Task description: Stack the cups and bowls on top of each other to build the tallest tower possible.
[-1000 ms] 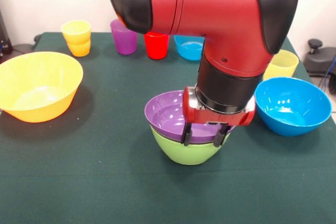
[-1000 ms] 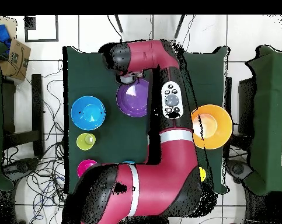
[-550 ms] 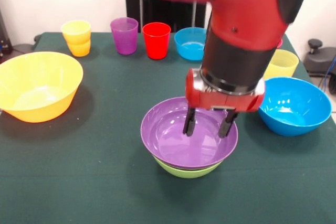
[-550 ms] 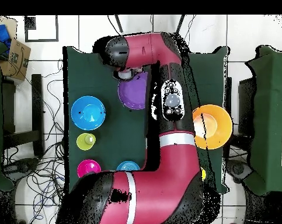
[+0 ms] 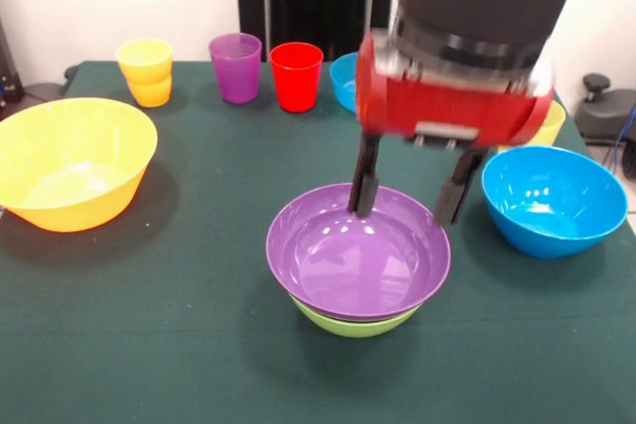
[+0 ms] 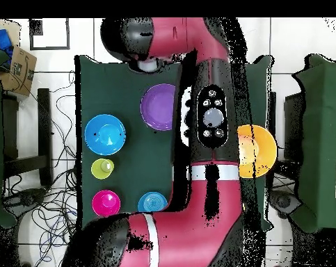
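Purple bowl (image 5: 358,257) sat nested in the green bowl (image 5: 355,319), directly below my gripper (image 5: 407,204), whose fingers hung spread and empty above its far rim. Blue bowl (image 5: 554,198) lay just to one side, nearest for stacking. Half a second before, I was lower, just above the purple bowl.

One bowl (image 5: 356,257) nested in another (image 5: 353,324), mid-table, between two single bowls (image 5: 70,161) (image 5: 554,198).
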Robot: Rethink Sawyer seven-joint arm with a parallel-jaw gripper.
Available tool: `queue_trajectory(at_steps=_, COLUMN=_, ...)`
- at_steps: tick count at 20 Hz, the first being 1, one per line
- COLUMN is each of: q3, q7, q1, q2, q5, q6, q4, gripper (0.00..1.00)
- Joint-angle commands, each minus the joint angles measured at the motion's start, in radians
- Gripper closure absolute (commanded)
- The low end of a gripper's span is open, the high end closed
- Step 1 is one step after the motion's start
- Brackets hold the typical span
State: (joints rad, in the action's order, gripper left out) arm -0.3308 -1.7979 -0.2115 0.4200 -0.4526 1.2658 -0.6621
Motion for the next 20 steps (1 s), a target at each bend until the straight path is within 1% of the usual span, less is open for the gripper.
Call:
queue_trajectory(at_steps=1, q3=-0.120, q7=0.236, q1=0.026, q2=0.027, q5=-0.011, q6=0.219, q4=0.197, gripper=0.00)
queue_trajectory(at_steps=2, q3=-0.117, q7=0.233, q1=0.027, q2=0.028, q5=-0.010, q6=0.220, q4=0.195, gripper=0.00)
queue_trajectory(at_steps=4, q3=-0.106, q7=0.223, q1=0.027, q2=0.033, q5=0.001, q6=0.191, q4=0.161, gripper=0.00)
queue_trajectory(at_steps=5, q3=-0.096, q7=0.204, q1=0.028, q2=0.037, q5=0.012, q6=0.178, q4=0.129, gripper=0.00)
queue_trajectory(at_steps=6, q3=-0.081, q7=0.176, q1=0.031, q2=0.044, q5=0.025, q6=0.152, q4=0.085, gripper=0.00)
queue_trajectory(at_steps=8, q3=-0.043, q7=0.090, q1=0.037, q2=0.078, q5=0.056, q6=0.054, q4=-0.059, gripper=0.00)
queue_trajectory(at_steps=9, q3=-0.030, q7=0.053, q1=0.041, q2=0.089, q5=0.064, q6=0.012, q4=-0.116, gripper=0.00)
queue_trajectory(at_steps=11, q3=-0.008, q7=0.002, q1=0.053, q2=0.108, q5=0.069, q6=-0.060, q4=-0.202, gripper=0.00)
queue_trajectory(at_steps=15, q3=0.019, q7=-0.033, q1=0.069, q2=0.123, q5=0.066, q6=-0.124, q4=-0.273, gripper=0.00)
queue_trajectory(at_steps=20, q3=0.052, q7=-0.074, q1=0.068, q2=0.171, q5=0.068, q6=-0.289, q4=-0.446, gripper=0.00)
